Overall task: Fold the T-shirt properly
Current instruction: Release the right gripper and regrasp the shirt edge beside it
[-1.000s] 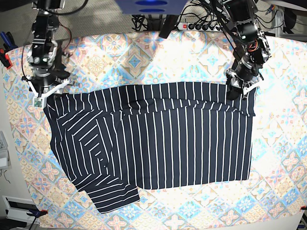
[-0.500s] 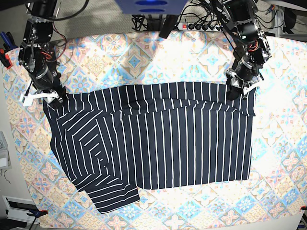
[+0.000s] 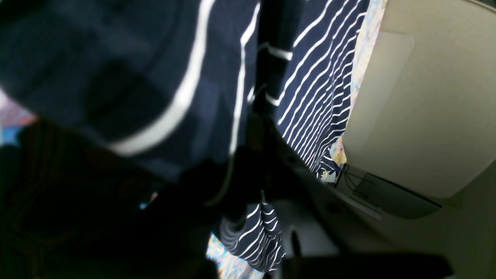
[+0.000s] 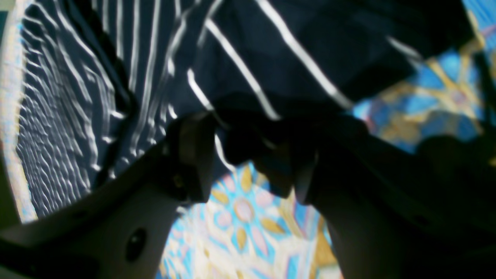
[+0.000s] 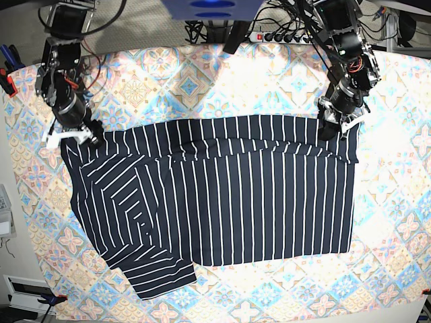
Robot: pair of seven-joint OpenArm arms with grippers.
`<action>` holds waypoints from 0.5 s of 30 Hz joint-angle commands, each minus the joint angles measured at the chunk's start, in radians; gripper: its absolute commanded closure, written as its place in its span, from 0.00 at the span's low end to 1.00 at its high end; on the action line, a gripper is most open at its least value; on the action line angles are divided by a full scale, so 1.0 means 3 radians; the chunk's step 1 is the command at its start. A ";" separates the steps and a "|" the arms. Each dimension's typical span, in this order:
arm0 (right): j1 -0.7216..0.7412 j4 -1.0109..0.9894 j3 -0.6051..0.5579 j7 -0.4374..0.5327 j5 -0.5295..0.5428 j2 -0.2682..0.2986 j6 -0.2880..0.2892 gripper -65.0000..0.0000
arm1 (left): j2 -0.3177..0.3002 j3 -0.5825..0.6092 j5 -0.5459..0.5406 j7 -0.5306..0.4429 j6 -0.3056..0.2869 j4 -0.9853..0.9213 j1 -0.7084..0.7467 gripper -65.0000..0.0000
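The dark striped T-shirt (image 5: 229, 195) lies spread on the tablecloth, its top edge folded down in a band and one sleeve sticking out at the lower left. My left gripper (image 5: 335, 126) sits on the band's top right corner, shut on the cloth; in the left wrist view the T-shirt (image 3: 155, 69) drapes close over the dark fingers. My right gripper (image 5: 73, 136) is at the top left corner. In the right wrist view its fingers (image 4: 193, 155) stand apart, and the shirt's edge (image 4: 271, 46) hangs between the tips of the gripper (image 4: 246, 170).
The pastel tile-patterned tablecloth (image 5: 202, 81) covers the table around the shirt. A power strip (image 5: 276, 37) and cables lie beyond the left edge. Clamps (image 5: 7, 81) grip the table's left edge, with the floor (image 3: 426, 97) past it.
My right gripper has turned and dropped a little toward the shirt's top left corner. The left gripper and the shirt have stayed put.
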 commanded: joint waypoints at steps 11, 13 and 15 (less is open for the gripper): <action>0.0390 -0.0419 0.0023 0.0067 0.0034 0.0056 0.0034 0.53 | -0.0013 0.0006 0.0002 0.0001 0.0010 0.0012 0.0010 1.00; 0.0415 -0.0450 0.0023 0.0067 0.0034 0.0067 0.0034 0.53 | -0.0013 0.0006 0.0002 0.0001 0.0010 0.0012 0.0010 1.00; 0.0354 -0.0378 0.0023 0.0047 0.0034 0.0082 0.0034 0.53 | -0.0013 0.0006 0.0002 0.0001 0.0010 0.0012 0.0010 1.00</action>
